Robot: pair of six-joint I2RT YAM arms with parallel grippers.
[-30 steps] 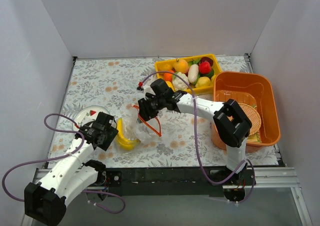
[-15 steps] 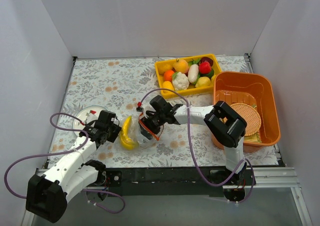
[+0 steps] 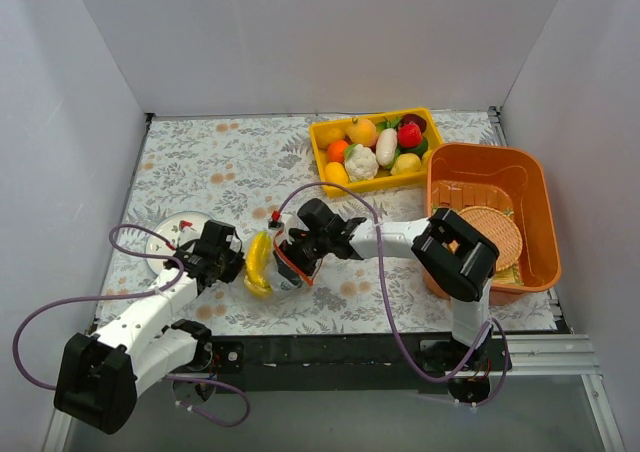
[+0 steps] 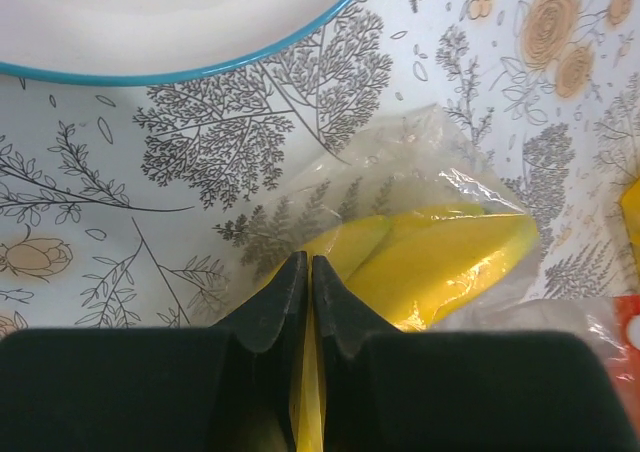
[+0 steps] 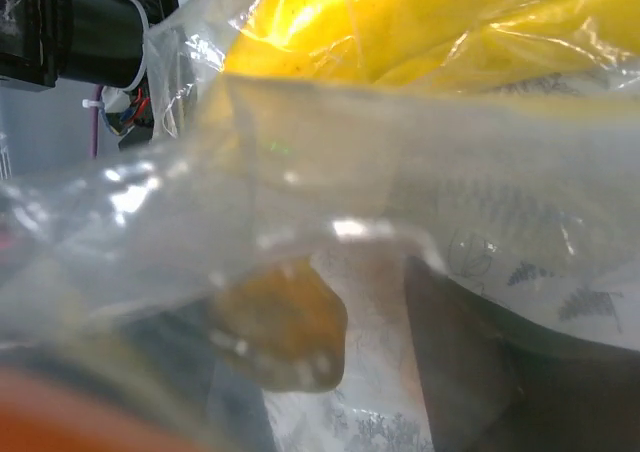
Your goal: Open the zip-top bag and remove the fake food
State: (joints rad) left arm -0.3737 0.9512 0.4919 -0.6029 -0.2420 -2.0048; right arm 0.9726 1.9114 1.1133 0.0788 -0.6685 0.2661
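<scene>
The zip-top bag lies crumpled on the flowered cloth with the yellow banana bunch in its left end. My left gripper is shut, pinching the clear plastic at that end; in the left wrist view its fingertips meet on the bag, just beside the banana. My right gripper is at the bag's red-strip mouth. Its jaws stand open with clear film draped over them and the banana beyond. Other fake food is not seen in the bag.
A white plate with a blue rim lies just left of my left gripper. A yellow tray of toy fruit stands at the back. An orange tub holding a woven mat sits at the right, close to my right arm.
The bag has come down from a raised, stretched pose to lie on the cloth. My left gripper closed on its banana end. My right gripper moved down and toward the near edge and opened.
</scene>
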